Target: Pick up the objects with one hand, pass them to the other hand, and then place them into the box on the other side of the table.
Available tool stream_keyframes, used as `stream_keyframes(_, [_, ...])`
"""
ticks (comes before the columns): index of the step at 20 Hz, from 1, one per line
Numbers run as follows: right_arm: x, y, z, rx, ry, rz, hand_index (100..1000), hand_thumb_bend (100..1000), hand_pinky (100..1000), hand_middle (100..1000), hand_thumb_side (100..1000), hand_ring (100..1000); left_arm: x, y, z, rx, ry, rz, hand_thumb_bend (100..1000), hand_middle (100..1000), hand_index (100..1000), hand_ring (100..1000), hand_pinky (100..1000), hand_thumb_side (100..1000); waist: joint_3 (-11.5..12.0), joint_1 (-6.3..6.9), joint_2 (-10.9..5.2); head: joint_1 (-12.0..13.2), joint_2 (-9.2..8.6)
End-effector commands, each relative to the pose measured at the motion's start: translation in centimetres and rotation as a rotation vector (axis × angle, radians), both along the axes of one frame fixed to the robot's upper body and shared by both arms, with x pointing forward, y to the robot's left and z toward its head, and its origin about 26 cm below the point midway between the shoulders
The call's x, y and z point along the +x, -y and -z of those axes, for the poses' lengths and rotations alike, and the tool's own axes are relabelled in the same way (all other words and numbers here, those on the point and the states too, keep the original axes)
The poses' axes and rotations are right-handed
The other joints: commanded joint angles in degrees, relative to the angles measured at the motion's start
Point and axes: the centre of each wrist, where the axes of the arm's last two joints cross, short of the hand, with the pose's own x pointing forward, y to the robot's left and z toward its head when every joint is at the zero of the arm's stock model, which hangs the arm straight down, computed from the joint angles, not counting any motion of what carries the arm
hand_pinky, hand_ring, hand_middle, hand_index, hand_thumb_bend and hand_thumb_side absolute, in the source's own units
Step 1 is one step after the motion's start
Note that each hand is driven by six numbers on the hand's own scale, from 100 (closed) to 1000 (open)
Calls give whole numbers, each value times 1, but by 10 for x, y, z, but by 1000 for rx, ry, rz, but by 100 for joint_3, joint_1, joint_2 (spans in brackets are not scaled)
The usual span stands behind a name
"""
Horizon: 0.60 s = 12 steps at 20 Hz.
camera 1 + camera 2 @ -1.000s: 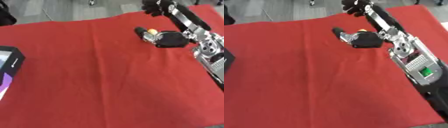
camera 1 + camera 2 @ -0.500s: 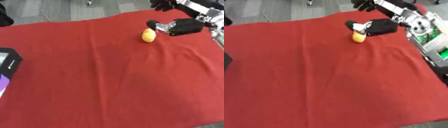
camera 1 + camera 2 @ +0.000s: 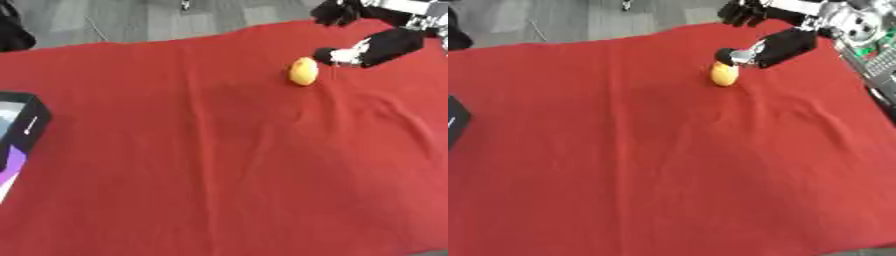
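A small yellow-orange oval object lies on the red cloth near the far right. My right hand hangs just right of it, coming in from the upper right corner. It is open: the thumb tip sits right beside the object's top, and the dark fingers spread out above, apart from it. Nothing is in the hand. A black box with a purple and white inside stands at the left edge. My left hand shows in neither view.
Grey floor lies beyond the far edge of the table. Part of my right arm, with silver joints and a green board, fills the upper right corner. The cloth has soft wrinkles below the object.
My right arm has drawn back toward the upper right corner. The hand, which was close around the oval object one second ago, now stands open beside it; the object stays on the cloth.
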Motion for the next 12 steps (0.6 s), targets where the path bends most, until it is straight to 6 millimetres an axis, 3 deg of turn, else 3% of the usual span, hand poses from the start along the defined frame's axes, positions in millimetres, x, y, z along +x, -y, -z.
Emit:
stream_keyframes(1, [1, 15, -14, -91, 9, 22, 899, 429, 898, 836, 389, 886, -4, -1, -20, 3, 67, 1, 537, 656, 741, 706, 776, 575, 42, -70, 21, 20, -160])
stream_keyframes(4, [5, 22, -12, -125, 4, 38, 900, 438, 901, 837, 347, 886, -4, 1, -23, -2, 78, 8, 535, 656, 739, 706, 777, 577, 104, -90, 83, -19, -241])
stream_keyframes(5, [7, 25, -12, -131, 6, 45, 898, 389, 901, 835, 313, 885, -4, 2, -23, -3, 80, 11, 535, 656, 738, 706, 777, 577, 123, -96, 102, -37, -265])
stream_keyframes(6, [8, 27, -11, -134, 9, 54, 898, 435, 900, 834, 338, 884, -4, 2, -24, -4, 83, 13, 533, 656, 738, 706, 777, 578, 144, -103, 126, -58, -294])
stream_keyframes(12, [14, 35, -5, -145, 61, 110, 881, 431, 903, 827, 315, 879, -3, 7, -32, -7, 105, 33, 530, 655, 736, 706, 777, 580, 284, -136, 291, -252, -453])
